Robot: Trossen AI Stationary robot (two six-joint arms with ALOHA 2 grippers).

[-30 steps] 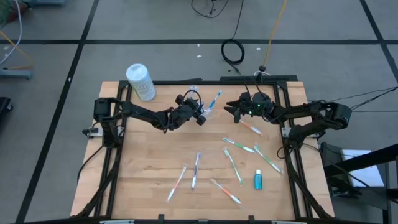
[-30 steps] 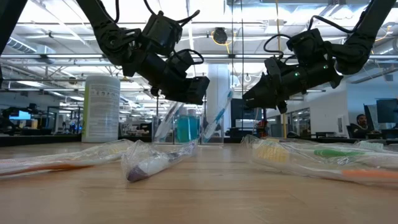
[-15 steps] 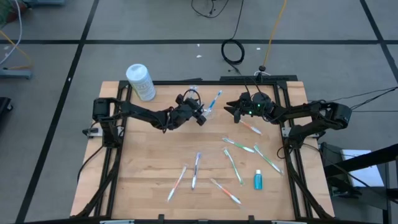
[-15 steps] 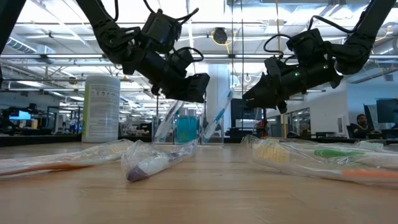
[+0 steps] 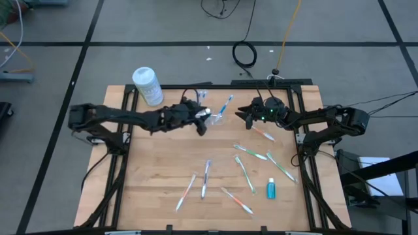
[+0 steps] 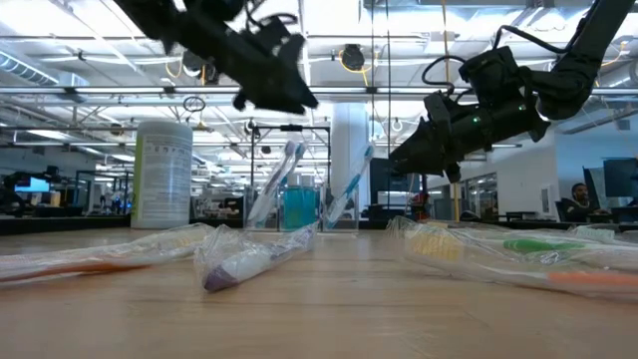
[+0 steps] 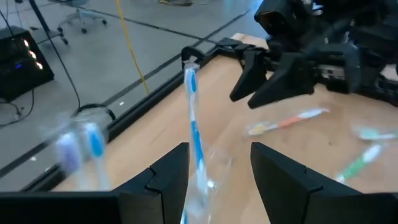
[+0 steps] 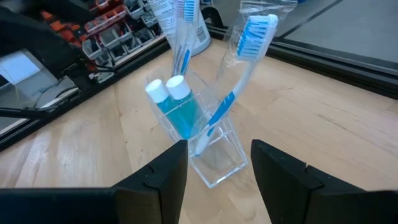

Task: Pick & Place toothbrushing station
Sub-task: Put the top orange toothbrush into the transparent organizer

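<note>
The toothbrushing station [image 8: 211, 158] is a clear plastic holder standing on its base at the table's far middle [image 5: 213, 117]. Two blue tubes [image 8: 175, 102] and wrapped toothbrushes [image 8: 239, 74] lean inside it. My left gripper [image 6: 299, 98] hangs open above and just left of it, and one toothbrush [image 7: 194, 134] shows ahead between its fingers [image 7: 219, 149]. My right gripper [image 5: 241, 117] waits open to the holder's right, pointing at it [image 8: 219, 144], apart from it.
A white canister [image 5: 147, 85] stands at the far left corner. Several wrapped toothbrushes [image 5: 245, 173] lie over the table's near and right parts, one [image 5: 263, 134] just under my right arm. A small blue tube [image 5: 271, 189] lies near right. Bare wood shows at the left [image 5: 150, 170].
My left gripper has risen well above the holder's toothbrushes and drawn back a little toward the table's left edge, tipping up closer to level. Its fingers stay open. The holder and its contents stay where they were.
</note>
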